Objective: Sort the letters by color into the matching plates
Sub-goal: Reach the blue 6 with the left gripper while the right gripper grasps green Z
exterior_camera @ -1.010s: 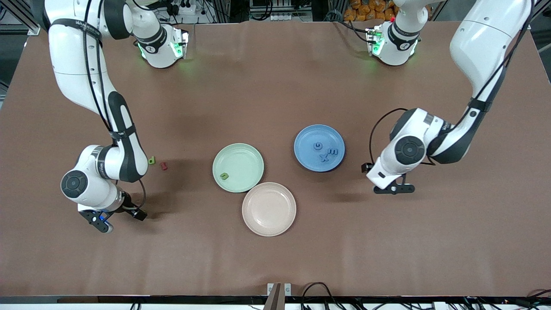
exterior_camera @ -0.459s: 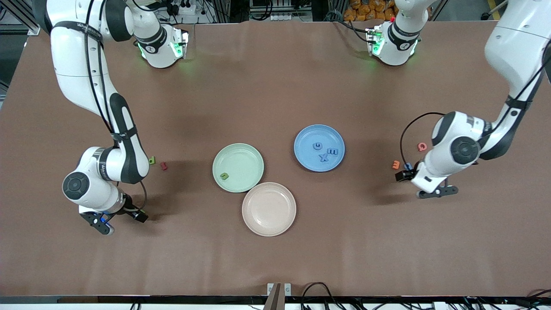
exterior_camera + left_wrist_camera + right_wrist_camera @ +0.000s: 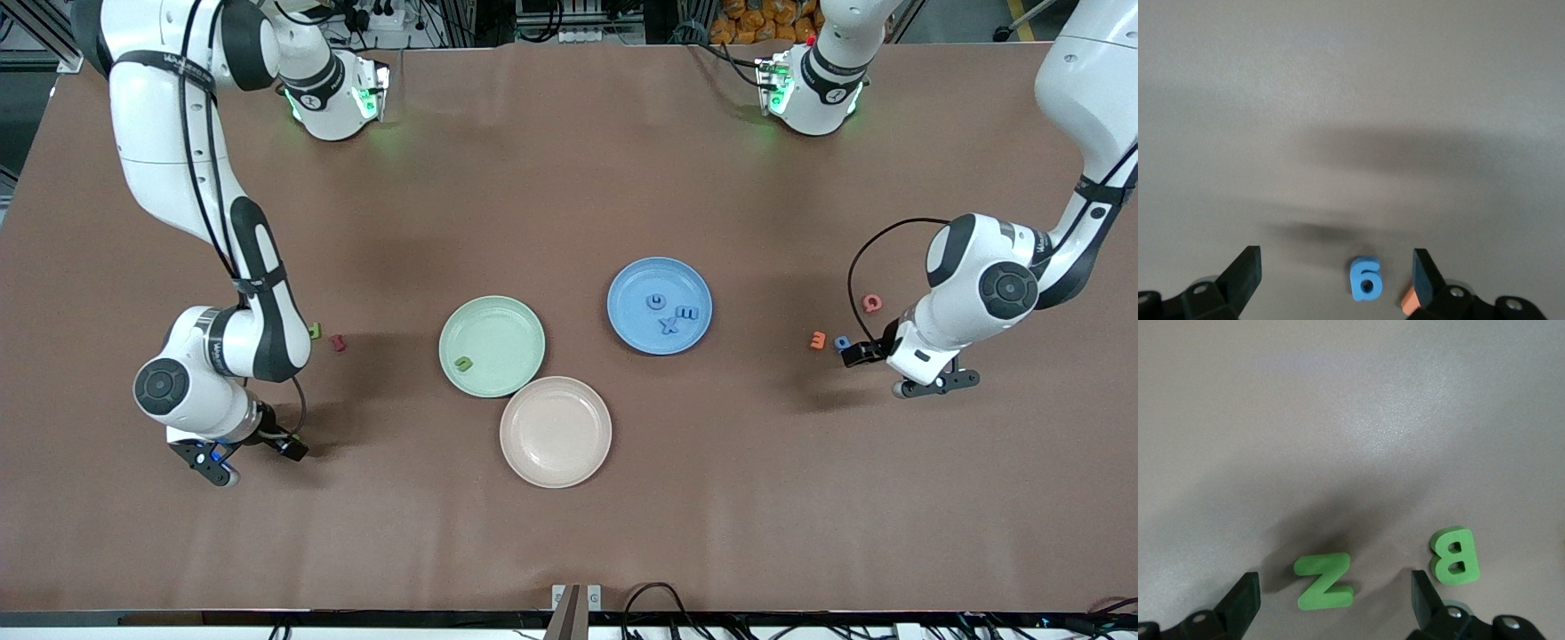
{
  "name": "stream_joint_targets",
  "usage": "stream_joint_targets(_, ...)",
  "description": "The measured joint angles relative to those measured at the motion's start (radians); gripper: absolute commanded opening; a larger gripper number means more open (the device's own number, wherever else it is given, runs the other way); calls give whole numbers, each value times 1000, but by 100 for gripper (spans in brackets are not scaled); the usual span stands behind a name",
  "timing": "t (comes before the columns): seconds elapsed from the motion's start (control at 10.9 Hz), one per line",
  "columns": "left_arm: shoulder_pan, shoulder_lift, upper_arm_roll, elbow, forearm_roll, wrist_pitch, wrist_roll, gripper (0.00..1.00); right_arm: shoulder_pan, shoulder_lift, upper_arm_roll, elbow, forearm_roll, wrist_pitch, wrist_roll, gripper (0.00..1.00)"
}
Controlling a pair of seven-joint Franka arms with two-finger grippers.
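The table [image 3: 569, 178] wears a brown covering, matt and faintly grainy, like paper or felt — slight creases show near the robots' bases. The green plate [image 3: 492, 346], blue plate [image 3: 660, 305] and beige-pink plate [image 3: 556, 432] look like smooth matt plastic. The green Z [image 3: 1324, 581], green B [image 3: 1455, 555] and blue 6 [image 3: 1365, 279] seem soft foam, dull and finely textured. The arms' shells are glossy white plastic — the fingers [image 3: 1241, 600] matt black.

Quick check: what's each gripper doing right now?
Left gripper: open, empty, over the small blue foam piece.
Right gripper: open, empty, over the green foam letter Z.
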Motion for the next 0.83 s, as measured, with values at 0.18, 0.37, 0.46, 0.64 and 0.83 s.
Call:
stream_joint_targets(0.18, 4, -35, -1, -41, 0, 26, -3, 100, 0, 1, 0, 3, 0, 0, 0, 83)
stream_joint_targets(0.37, 14, -62, -2, -78, 0, 32, -12, 100, 0, 1, 0, 5, 1, 0, 0, 68)
stream_joint_targets(0.46, 17, -71, -10, -94, 0, 36, -25, 100, 0, 1, 0, 6, 1, 0, 0, 64)
stream_joint_targets(0.64, 17, -82, -42, -117, 0, 37, -83, 100, 0, 1, 0, 7, 1, 0, 0, 46)
stream_joint_targets(0.83, 15, -88, -54, -128, 0, 37, -120, 100, 0, 1, 0, 8, 1, 1, 0, 38)
